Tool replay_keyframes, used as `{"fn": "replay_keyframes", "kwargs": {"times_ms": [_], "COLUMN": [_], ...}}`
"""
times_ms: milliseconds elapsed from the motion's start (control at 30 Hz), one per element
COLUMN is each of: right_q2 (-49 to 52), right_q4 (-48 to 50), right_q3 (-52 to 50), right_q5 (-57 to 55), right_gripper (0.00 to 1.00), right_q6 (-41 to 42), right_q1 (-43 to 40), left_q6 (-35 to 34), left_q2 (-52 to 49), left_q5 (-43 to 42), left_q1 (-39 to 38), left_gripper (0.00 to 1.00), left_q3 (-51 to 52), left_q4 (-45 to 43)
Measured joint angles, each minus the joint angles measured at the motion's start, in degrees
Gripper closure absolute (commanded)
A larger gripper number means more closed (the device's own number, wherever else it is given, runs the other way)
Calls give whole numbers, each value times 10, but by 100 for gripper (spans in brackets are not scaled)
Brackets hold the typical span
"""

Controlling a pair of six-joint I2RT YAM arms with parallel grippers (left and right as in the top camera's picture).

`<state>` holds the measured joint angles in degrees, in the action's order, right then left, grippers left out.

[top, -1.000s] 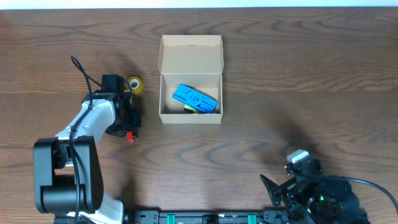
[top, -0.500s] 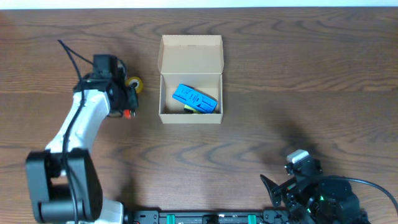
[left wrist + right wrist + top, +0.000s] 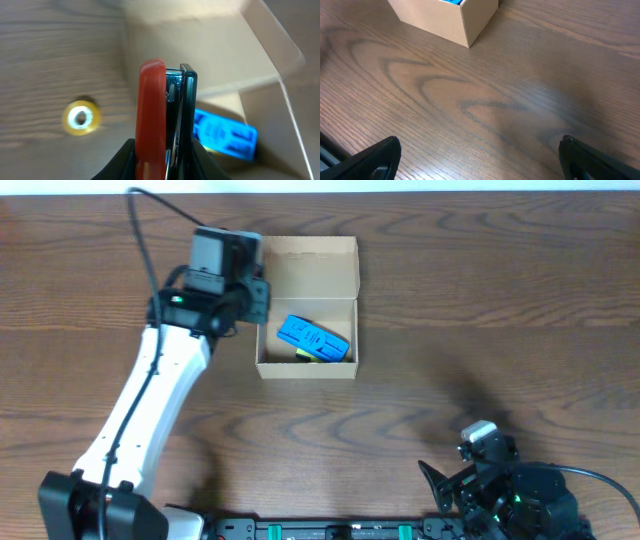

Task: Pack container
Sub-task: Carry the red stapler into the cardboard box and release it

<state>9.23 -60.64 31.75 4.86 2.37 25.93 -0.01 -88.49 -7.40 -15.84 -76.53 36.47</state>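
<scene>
The tan cardboard container (image 3: 306, 365) stands open with its flap lid laid back, and it also shows in the left wrist view (image 3: 260, 100) and the right wrist view (image 3: 445, 22). A blue flat object (image 3: 314, 339) lies inside it over something yellow; it also shows in the left wrist view (image 3: 225, 135). My left gripper (image 3: 165, 150) is shut on a red and black object (image 3: 152, 115), held above the table at the box's left wall; from overhead (image 3: 250, 295) the jaws are hidden by the wrist. My right gripper (image 3: 480, 150) is open and empty at the near right.
A yellow roll of tape (image 3: 80, 117) lies on the wooden table left of the box; the left arm hides it from overhead. The right arm (image 3: 500, 490) rests at the table's front right edge.
My left gripper has lifted the red and black object and carried it up and to the right, from beside the yellow roll to the box's left wall. The right arm has not moved.
</scene>
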Motion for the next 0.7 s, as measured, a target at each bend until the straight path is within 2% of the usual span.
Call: {"fn": "replay_keyframes", "kwargs": {"times_ms": [100,367,700], "right_q2": [0,0,0], "right_q4": [0,0,0], "right_q3": [0,0,0], "right_q5": [0,0,0], "right_gripper": [1,1,1], "right_q6": [0,0,0], "right_q1": [0,0,0], "left_q6": [46,135,173], "left_q2": [-22,-94,-135], "left_q5": [0,1,1], "left_q1": [-42,-92,-92], "left_gripper": [67,69,69], "left_q3": [0,0,0], "left_q4": [19,40,40]}}
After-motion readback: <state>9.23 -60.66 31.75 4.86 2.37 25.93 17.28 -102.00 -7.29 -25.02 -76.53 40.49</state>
